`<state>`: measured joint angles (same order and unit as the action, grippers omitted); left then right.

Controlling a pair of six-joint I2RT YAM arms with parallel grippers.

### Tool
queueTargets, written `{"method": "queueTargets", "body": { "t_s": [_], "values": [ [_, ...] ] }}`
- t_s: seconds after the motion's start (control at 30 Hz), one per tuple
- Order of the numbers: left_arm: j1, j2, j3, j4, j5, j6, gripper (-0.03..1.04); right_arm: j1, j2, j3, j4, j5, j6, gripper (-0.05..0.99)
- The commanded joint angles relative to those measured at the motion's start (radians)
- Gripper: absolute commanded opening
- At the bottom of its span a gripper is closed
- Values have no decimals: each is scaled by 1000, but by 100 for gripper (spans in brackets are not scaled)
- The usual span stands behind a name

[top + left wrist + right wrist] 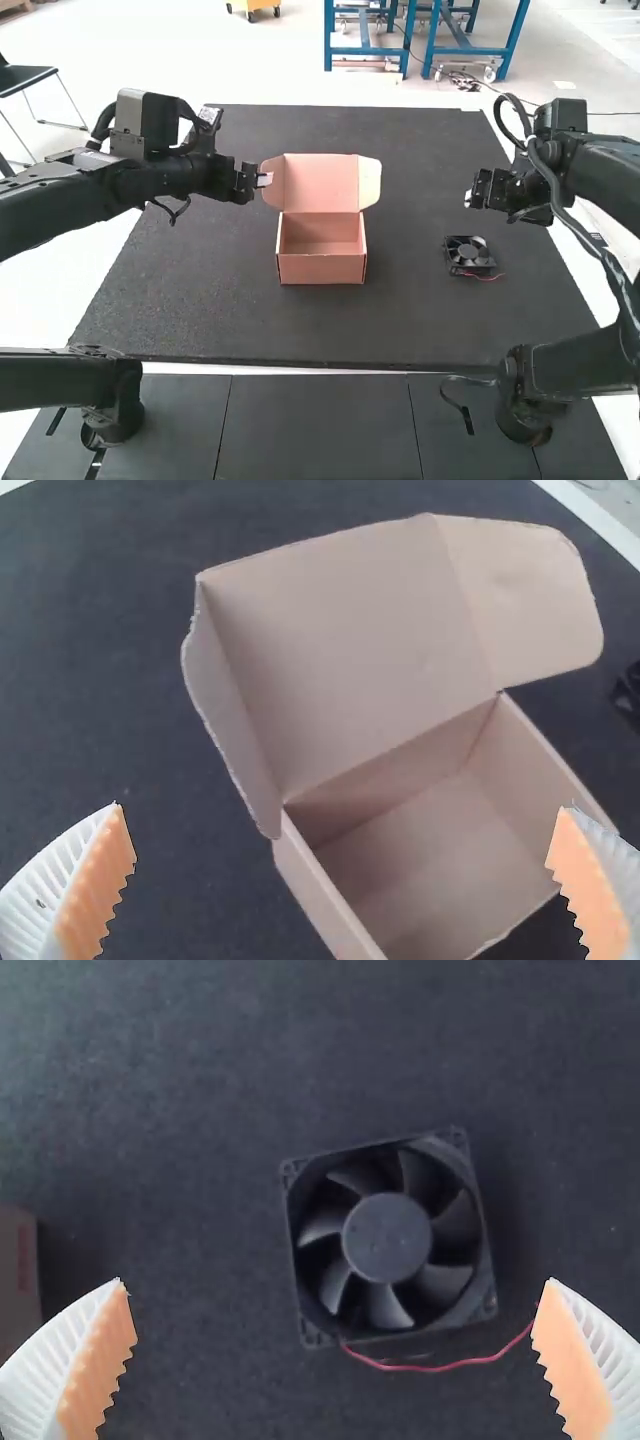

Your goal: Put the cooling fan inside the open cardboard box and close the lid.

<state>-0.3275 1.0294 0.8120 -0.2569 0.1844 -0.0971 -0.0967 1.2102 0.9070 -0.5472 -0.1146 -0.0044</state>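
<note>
On the mat (200,280) beside the cardboard box (320,268), the cooling fan (469,255) lies flat under the right gripper (472,196), jaws apart. It should descend centred, pinching opposite frame edges, clear of the red wire (440,1363).

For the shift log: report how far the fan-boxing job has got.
Done: nothing; the cardboard box stands open and empty. In hand: the right gripper hangs open above the cooling fan, flat on the mat; the left gripper, open, is by the raised lid. Left: grasp, place, close.
</note>
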Motion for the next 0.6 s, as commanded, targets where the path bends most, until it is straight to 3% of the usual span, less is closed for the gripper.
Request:
{"method": "queueTargets", "body": {
  "t_s": [0.0,0.13,0.27,0.4,0.57],
  "values": [
    [4,-28,46,-21,-71,-23,97,-17,81,121,-34,82,-100,91],
    [-2,-31,73,-56,-74,-13,97,-44,158,219,-65,98,-129,91],
    [-2,-32,99,-105,-74,36,97,-67,229,271,-94,113,-144,91],
    [-2,-38,101,-151,-71,59,97,-84,292,282,-143,113,-177,91],
    [-2,-61,90,-148,-66,60,97,-121,371,265,-161,112,-189,89]
  ]
}}
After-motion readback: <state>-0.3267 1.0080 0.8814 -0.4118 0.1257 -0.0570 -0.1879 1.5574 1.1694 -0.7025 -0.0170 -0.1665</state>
